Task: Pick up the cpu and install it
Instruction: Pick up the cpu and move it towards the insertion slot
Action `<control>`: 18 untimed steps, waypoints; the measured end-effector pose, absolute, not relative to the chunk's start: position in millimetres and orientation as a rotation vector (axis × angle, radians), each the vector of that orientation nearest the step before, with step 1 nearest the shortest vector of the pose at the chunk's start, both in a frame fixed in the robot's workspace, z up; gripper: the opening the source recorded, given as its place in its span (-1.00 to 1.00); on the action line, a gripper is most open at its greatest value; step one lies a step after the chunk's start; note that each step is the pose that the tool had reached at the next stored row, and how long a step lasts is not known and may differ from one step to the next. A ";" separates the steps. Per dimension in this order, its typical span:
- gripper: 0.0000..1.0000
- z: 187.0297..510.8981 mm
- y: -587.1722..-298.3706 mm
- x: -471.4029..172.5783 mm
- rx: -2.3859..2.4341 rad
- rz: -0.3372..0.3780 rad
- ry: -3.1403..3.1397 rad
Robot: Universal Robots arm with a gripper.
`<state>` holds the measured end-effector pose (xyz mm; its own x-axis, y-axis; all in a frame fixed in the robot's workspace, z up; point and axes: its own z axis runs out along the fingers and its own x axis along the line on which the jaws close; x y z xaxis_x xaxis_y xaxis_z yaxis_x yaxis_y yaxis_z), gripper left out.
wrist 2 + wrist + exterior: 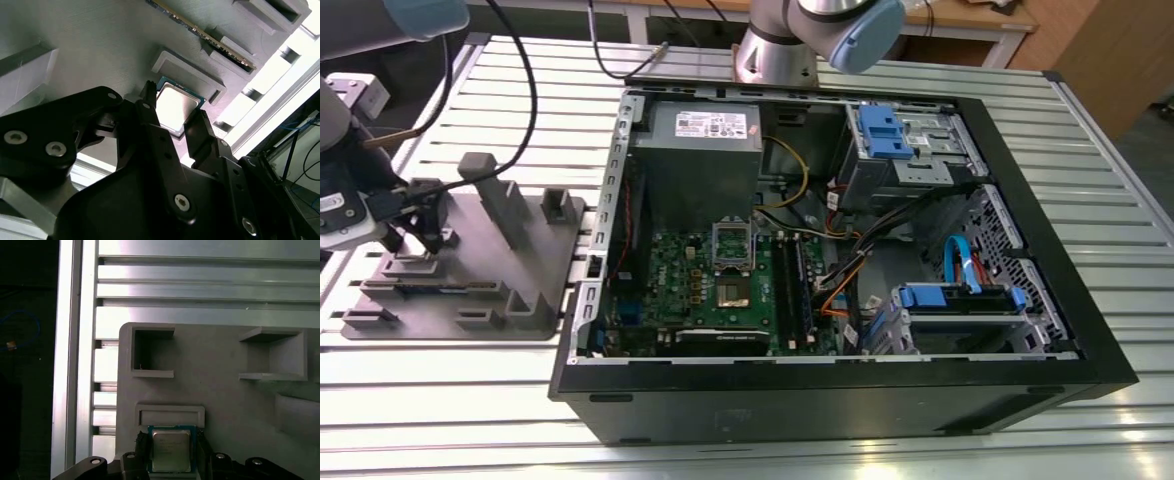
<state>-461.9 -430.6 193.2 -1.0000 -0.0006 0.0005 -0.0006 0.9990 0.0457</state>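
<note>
Noted at the exterior view's left: gripper point(414, 243) low over grey fixture point(540, 300). In both wrist views, cpu point(171, 450) flat on fixture, between spread fingers point(150, 107), close at both edges; contact unclear.

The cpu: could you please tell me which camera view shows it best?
The first wrist view: the cpu faces the camera squarely, its metal top plain, lying on the grey fixture. The second wrist view shows it obliquely, partly behind the gripper. In the exterior view it is too small to tell.
</note>
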 end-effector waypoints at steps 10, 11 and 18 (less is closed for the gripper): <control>-0.06 189.0 -430.6 -462.0 0.001 -0.072 -3.140; -0.06 188.2 -430.6 -462.1 0.001 -0.072 -3.140; -0.06 187.3 -430.6 -462.3 0.001 -0.072 -3.140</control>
<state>-462.3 -430.6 187.3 -1.0000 -0.0007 0.0003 -0.0007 0.9990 0.0458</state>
